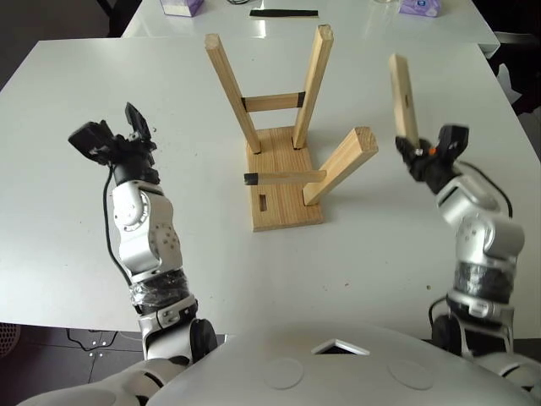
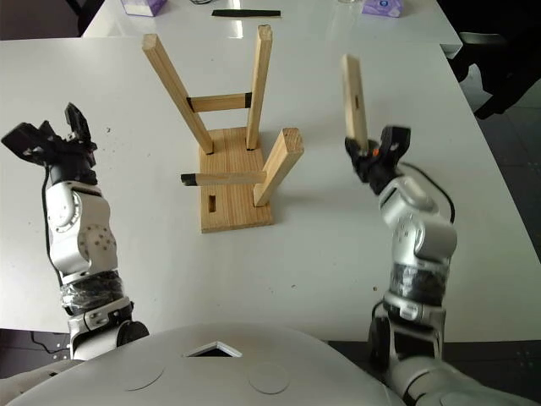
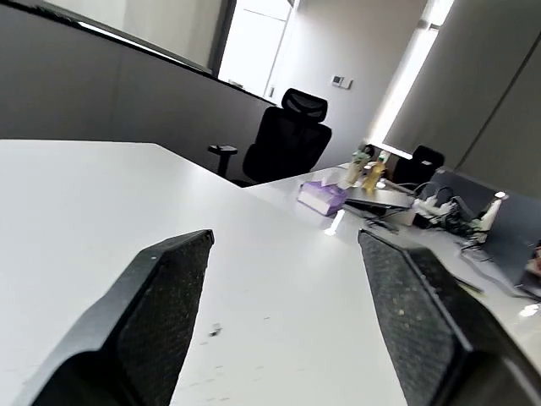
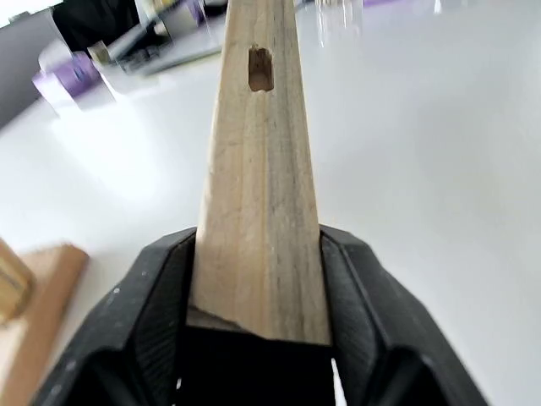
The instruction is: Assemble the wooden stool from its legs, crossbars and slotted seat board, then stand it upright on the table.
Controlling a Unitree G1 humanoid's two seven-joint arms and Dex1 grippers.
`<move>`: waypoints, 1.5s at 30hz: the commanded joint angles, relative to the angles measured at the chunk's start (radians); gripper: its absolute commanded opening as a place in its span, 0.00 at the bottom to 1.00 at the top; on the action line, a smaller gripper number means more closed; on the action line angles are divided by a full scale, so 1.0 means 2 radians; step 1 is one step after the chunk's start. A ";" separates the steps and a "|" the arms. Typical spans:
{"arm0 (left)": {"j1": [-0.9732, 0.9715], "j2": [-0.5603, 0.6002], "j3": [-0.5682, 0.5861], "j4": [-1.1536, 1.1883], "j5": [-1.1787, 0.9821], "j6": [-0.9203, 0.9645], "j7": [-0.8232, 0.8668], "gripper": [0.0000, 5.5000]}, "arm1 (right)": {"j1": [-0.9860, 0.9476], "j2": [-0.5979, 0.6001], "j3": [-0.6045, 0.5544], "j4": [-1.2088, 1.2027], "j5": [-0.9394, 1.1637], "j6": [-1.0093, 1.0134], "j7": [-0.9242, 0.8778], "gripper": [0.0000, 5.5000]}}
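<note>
1. Slotted seat board (image 1: 287, 211) is lying flat on the white table (image 1: 76, 245). It is pale wood, with two square legs (image 1: 232, 91) standing in it, joined by a crossbar (image 1: 272, 102).
2. Third leg (image 1: 342, 165) is leaning.
3. Right gripper (image 1: 412, 145) is clamping a loose leg (image 1: 402, 93) pointing forward, right of the board.
4. Left gripper (image 1: 139, 121) is hovering with its fingers apart.

this looks like an office or a meeting room: large white tables (image 1: 76, 93) stand side by side, with a black swivel chair (image 3: 287, 139) at a far one, purple tissue boxes (image 3: 319, 199), bottles (image 3: 365, 169) and cables (image 3: 435, 210) on the desks, and grey partition walls (image 3: 127, 93) behind.
</note>
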 commanded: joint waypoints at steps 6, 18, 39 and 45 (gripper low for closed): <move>-0.174 0.095 0.027 -0.034 -0.391 0.230 -0.044 0.58 | -0.174 -0.020 -0.054 -0.030 0.323 0.154 0.139 0.38; -0.203 0.174 -0.016 -0.065 -0.706 0.291 -0.048 0.72 | -0.210 -0.121 0.002 -0.066 0.440 0.239 0.212 0.38; -0.186 0.226 -0.079 -0.096 -0.727 0.315 -0.110 0.69 | -0.155 -0.177 0.067 -0.109 0.457 0.253 0.283 0.38; -0.184 0.243 -0.084 -0.094 -0.724 0.315 -0.123 0.51 | -0.148 -0.180 0.082 -0.116 0.456 0.253 0.287 0.38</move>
